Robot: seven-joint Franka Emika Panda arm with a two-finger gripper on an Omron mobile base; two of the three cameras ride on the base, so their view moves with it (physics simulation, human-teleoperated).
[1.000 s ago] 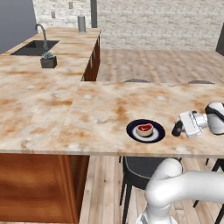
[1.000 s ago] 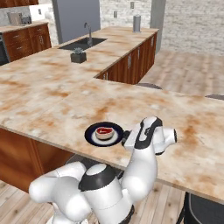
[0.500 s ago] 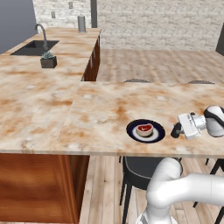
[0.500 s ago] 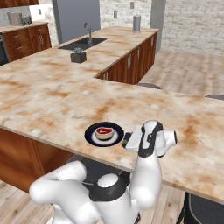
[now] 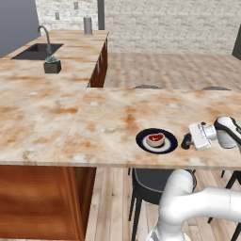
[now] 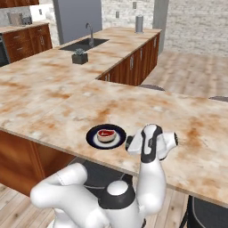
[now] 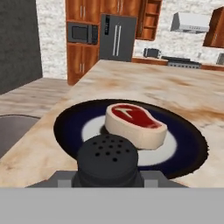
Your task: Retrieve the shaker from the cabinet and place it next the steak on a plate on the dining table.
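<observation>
On the dining counter (image 5: 108, 117), near its front edge, sits the plate (image 5: 156, 140), dark-blue w/ white centre, steak (image 5: 155, 139) lying on the white part. Gripper (image 5: 187, 140) is just right of the plate in left base view, low over the counter, pointing sideways toward the plate; white hand body behind it, arm rising from lower right. Small dark shape at the gripper tip there is the shaker (image 5: 186, 141), just beside plate rim, apart from the steak. Can't tell from that view if its base touches the counter.

Right base view: plate (image 6: 106, 136) w/ steak (image 6: 106, 134) left of the wrist; gripper (image 6: 129, 143) mostly hidden by the white hand, dark bit poking out next to the plate rim.

Hand view: shaker (image 7: 108, 159) fills bottom centre, round black cap w/ small holes facing the cam, gripper (image 7: 108, 177) clenched on it – fingers mostly hidden behind the cap. Right past it the plate (image 7: 70, 127), steak (image 7: 135, 124) red on top w/ pale whitish side, sitting roughly centre. Shaker looks outside the plate rim, on the near side.

Further back: marble sink counter (image 5: 33, 89) w/ faucet (image 5: 44, 37), small dark pot w/ plant (image 5: 52, 65), grey canister (image 5: 87, 25) at far end. Dark stool (image 5: 155, 181) under the dining counter
</observation>
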